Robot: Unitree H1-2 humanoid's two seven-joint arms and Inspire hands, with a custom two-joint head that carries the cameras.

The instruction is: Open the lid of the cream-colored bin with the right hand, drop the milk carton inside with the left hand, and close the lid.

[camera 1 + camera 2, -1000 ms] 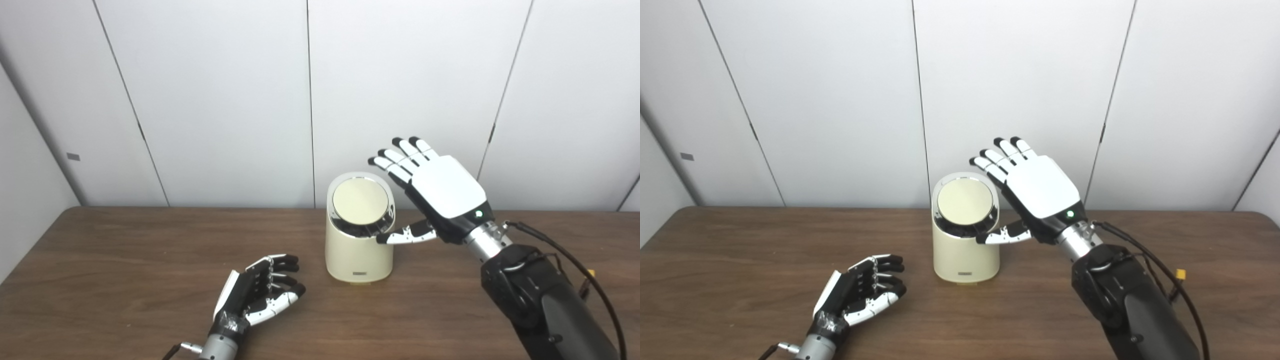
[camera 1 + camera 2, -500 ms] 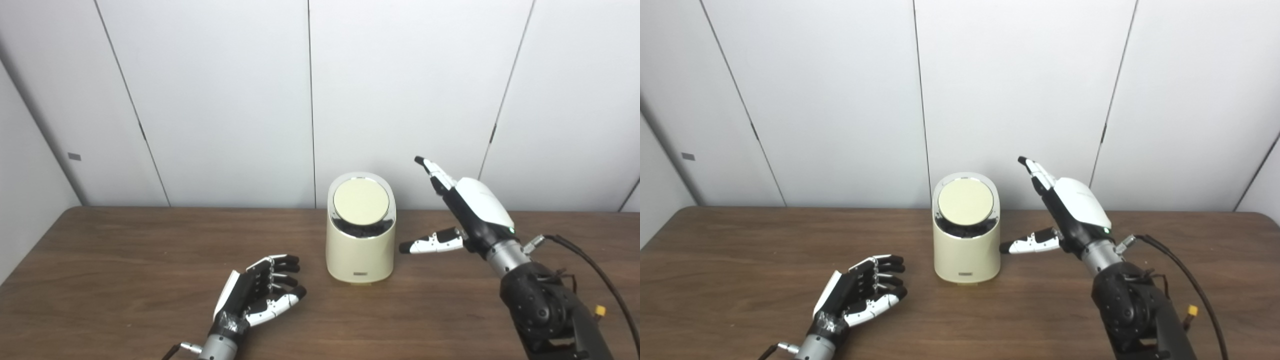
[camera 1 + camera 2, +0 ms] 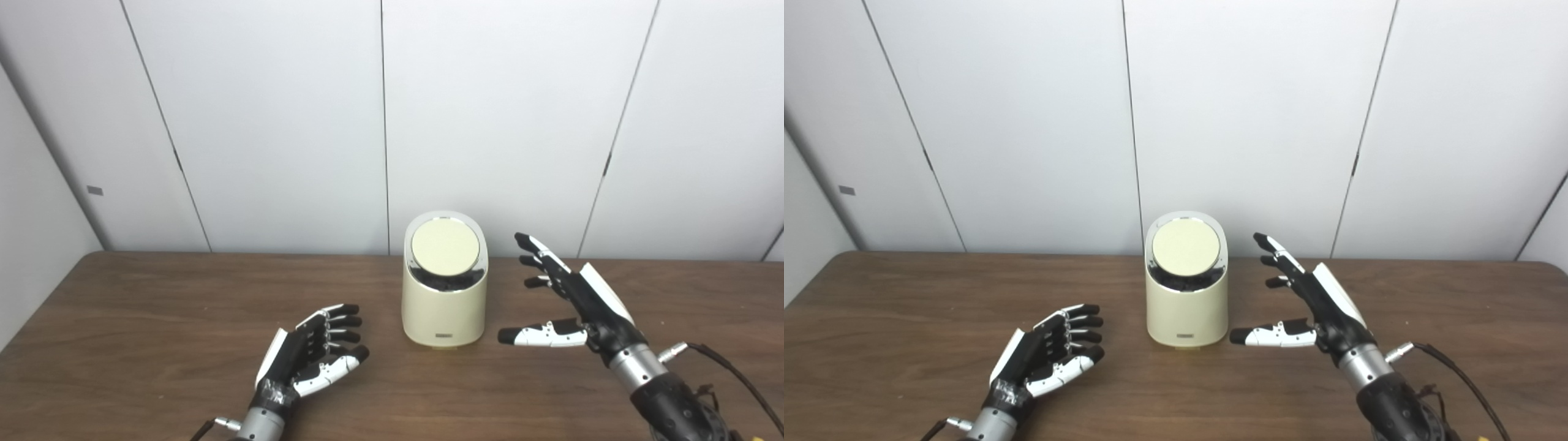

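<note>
Cream-coloured bin (image 3: 444,297) stands upright on the brown table (image 3: 153,318), near its far edge, in front of the white panelled wall (image 3: 275,122). Small dark label low on the bin's front face; any writing on it is too small to read. Round lid (image 3: 445,246) is tilted toward the camera and sits in the chrome rim, closed; a dark crescent shows below it.

Right hand (image 3: 576,306) is just right of the bin, apart from it, raised off the table, palm turned toward the bin. Fingers (image 3: 539,257) are spread and point up and away; thumb (image 3: 539,335) reaches level toward the bin's base without touching. It holds nothing, wide open.

Left hand (image 3: 309,355) lies low, left of and nearer than the bin, palm turned toward it, fingers loosely curled and apart, empty.

Milk carton is seen in neither view.

Right eye view shows the cable (image 3: 1464,383) behind the right wrist more fully; otherwise both views agree
</note>
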